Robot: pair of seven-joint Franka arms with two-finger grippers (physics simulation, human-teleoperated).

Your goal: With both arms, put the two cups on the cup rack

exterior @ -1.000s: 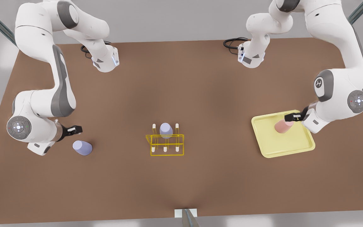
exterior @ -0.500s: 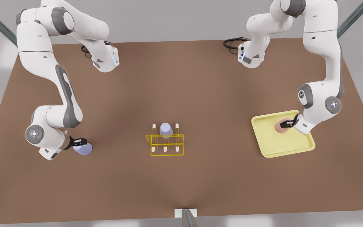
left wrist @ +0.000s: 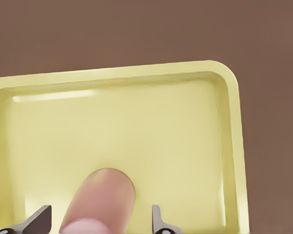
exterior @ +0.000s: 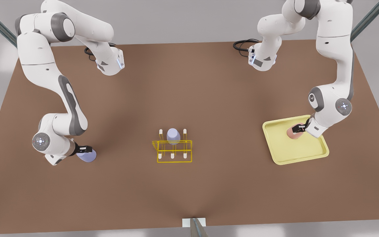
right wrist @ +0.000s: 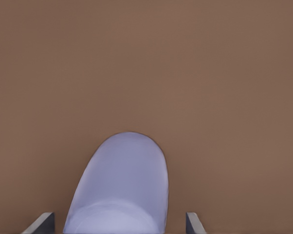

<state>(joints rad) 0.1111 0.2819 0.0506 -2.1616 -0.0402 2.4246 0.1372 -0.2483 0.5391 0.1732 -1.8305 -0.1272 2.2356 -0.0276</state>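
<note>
Fingers of the left gripper [left wrist: 100, 222] are spread around the salmon-pink cup [exterior: 293, 133] lying on the smooth yellow tray [exterior: 308, 157]; the right gripper [right wrist: 119, 224] is likewise opened around the lavender cup [exterior: 87, 156], left of the wire cup rack [exterior: 174, 151].

Left gripper [exterior: 297, 128] lowered over the pink cup [exterior: 292, 133], fingers [left wrist: 38, 220] spread either side. Right gripper [exterior: 85, 149] likewise open astride the lavender cup [exterior: 87, 156].
</note>
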